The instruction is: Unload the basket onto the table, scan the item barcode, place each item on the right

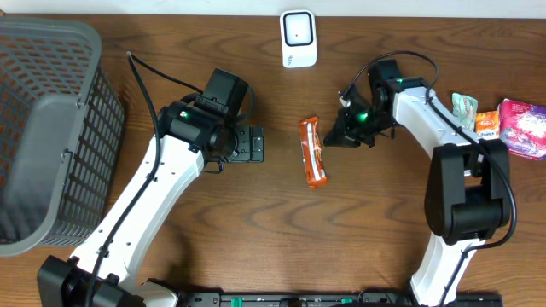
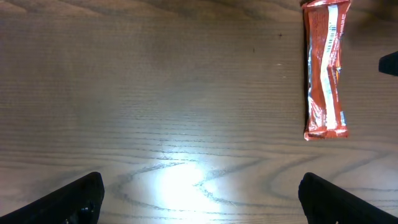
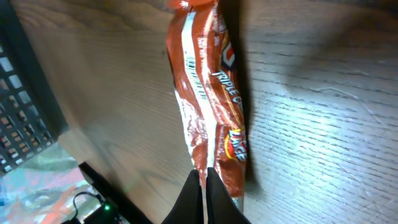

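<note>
Orange foil snack wrapper [image 1: 313, 153] is laid flat on the brown wooden surface [image 1: 384, 213], just ahead of the right gripper [image 3: 204, 196], which is shut with its tips at the wrapper's edge, probably for nudging. The left gripper [image 2: 208, 202] is spread wide and empty, with the wrapper ahead and to its right, likely awaiting a grasp.

One bar [image 1: 313, 153], basket [image 1: 85, 145], scanner [image 1: 299, 38] — three packets [image 1: 486, 124].

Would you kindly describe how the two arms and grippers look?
Both the left arm and right arm have white links, black joint housings, thin black cables and a small green light by the wrist. The left gripper and right gripper are black.
</note>
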`<state>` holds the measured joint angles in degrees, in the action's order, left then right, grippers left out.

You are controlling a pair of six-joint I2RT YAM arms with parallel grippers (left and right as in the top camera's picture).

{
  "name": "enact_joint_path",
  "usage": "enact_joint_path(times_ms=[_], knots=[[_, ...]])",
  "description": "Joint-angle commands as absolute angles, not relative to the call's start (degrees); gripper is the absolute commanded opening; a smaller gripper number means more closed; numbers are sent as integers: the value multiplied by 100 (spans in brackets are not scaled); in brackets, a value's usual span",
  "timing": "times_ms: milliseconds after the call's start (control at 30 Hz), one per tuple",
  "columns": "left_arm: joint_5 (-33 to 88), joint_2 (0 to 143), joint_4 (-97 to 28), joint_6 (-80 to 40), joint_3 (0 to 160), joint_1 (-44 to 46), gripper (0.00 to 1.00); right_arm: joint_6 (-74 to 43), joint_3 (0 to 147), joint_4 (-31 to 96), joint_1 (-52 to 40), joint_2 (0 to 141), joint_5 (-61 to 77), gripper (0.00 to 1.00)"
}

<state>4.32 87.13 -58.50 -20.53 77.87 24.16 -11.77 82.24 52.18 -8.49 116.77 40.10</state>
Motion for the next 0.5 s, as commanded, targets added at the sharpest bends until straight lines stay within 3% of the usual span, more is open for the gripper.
enact_joint_path(times_ms=[0, 133, 200, 233, 367, 467], knots=[[381, 8746, -5867, -1981, 7789, 2418, 100, -1017, 8246, 5288, -836, 11754, 3605, 1], [381, 8746, -5867, -1981, 7789, 2418, 100, -1020, 8252, 5306, -1133, 11754, 3072, 3], [379, 8746, -5867, -1981, 7789, 2418, 100, -1037, 8300, 5251, -1332, 11754, 2858, 11], [379, 8746, -5867, -1981, 7789, 2418, 100, -1120, 8344, 5245, -1422, 11754, 2681, 18], [381, 8746, -5867, -1981, 7789, 2418, 100, -1634, 8499, 5170, -1704, 11754, 1909, 65], [381, 8746, -5867, -1981, 7789, 2418, 100, -1785, 8495, 5159, -1719, 11756, 1789, 72]])
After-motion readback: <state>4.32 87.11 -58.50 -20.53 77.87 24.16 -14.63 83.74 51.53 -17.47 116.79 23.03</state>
